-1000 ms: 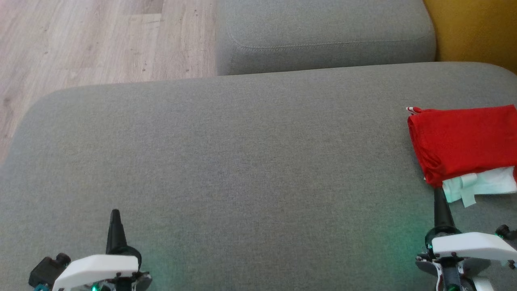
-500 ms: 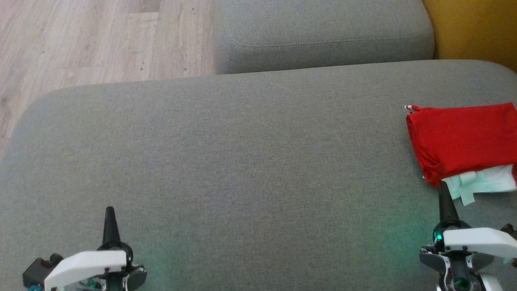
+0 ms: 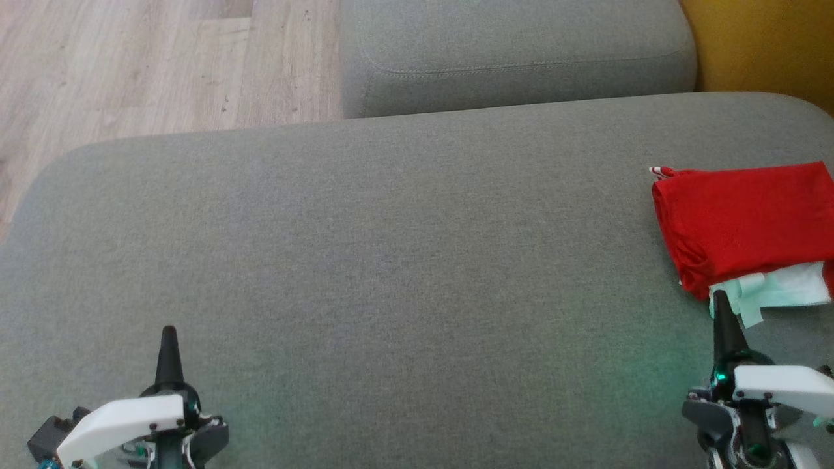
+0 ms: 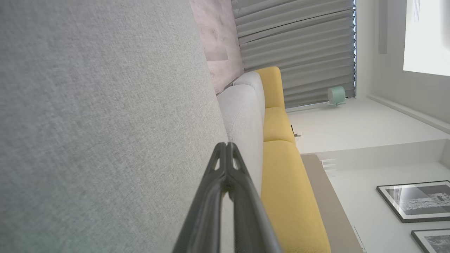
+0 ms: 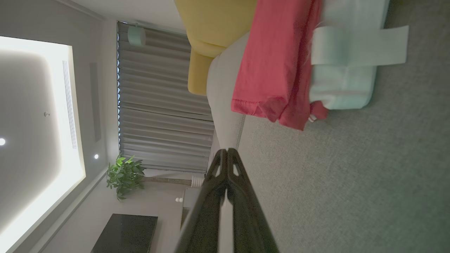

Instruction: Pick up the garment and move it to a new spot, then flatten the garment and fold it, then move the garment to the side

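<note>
**Wrong Layer at Risk as Closed Tool Nears Stack on Sofa**

Finds the red garment (image 3: 743, 221) folded at the far right of the grey sofa seat (image 3: 391, 260), lying on a pale mint garment (image 3: 775, 290) with a loose strap poking out below. Places the right tool (image 3: 719, 298) just short of that stack, fingers pressed together on nothing, tip near the mint strap. Parks the left tool (image 3: 169, 332) well apart at the lower left, likewise closed and empty. Could easily go wrong from here: catching the mint layer along with the red, or dragging the fold open, given the close overlap of the two. Could also nudge the stack towards the right, with the seat's margin out of frame there. Offers no obstacle between tool and cloth. Beyond, takes in a second grey cushion (image 3: 515, 58), wood floor (image 3: 130, 65) and a yellow sofa (image 3: 762, 45)
</note>
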You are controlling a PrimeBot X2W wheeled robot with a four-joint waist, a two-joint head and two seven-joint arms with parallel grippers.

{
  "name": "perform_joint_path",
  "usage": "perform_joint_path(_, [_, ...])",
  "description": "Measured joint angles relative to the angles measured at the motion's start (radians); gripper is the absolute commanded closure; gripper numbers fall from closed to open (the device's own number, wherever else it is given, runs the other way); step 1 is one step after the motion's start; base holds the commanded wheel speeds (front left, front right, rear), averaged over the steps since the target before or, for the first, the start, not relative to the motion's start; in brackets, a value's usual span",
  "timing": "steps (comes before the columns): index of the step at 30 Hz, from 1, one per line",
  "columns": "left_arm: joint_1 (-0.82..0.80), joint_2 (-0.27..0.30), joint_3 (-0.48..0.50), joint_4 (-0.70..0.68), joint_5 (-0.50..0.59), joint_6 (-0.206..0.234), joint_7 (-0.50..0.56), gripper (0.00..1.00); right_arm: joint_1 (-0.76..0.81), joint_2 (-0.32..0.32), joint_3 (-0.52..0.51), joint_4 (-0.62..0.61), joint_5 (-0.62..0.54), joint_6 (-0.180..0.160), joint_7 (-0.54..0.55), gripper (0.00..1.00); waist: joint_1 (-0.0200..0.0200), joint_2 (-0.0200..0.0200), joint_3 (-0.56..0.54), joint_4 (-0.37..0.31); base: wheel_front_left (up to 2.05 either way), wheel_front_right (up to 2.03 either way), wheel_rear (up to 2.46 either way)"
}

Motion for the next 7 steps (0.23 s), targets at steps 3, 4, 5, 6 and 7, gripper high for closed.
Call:
perform_joint_path(3, [-0.001, 0.000, 0.002, -0.002, -0.029, -0.001, 0.010, 1.00, -0.014, 0.000, -0.005, -0.001, 0.032, 0.000, 0.007, 1.00, 0.0000, 0.0000, 0.001, -0.001, 0.00, 0.00, 0.00])
perform_joint_path(4, [-0.001, 0.000, 0.004, -0.002, -0.038, -0.001, 0.012, 1.00, -0.017, 0.000, -0.006, -0.005, 0.043, 0.000, 0.008, 1.00, 0.0000, 0.0000, 0.001, -0.002, 0.00, 0.00, 0.00])
perform_joint_path(5, [-0.001, 0.000, 0.005, -0.002, -0.047, -0.001, 0.012, 1.00, -0.017, 0.000, -0.008, -0.007, 0.055, 0.000, 0.014, 1.00, 0.0000, 0.0000, 0.002, -0.002, 0.00, 0.00, 0.00])
perform_joint_path(6, [-0.001, 0.000, 0.007, -0.002, -0.057, -0.001, 0.016, 1.00, -0.017, 0.000, -0.010, -0.007, 0.067, 0.000, 0.015, 1.00, 0.0000, 0.0000, 0.002, -0.003, 0.00, 0.00, 0.00])
perform_joint_path(7, [-0.001, 0.000, 0.009, -0.002, -0.066, -0.001, 0.021, 1.00, -0.017, 0.000, -0.012, -0.007, 0.078, 0.000, 0.016, 1.00, 0.0000, 0.0000, 0.002, -0.003, 0.00, 0.00, 0.00])
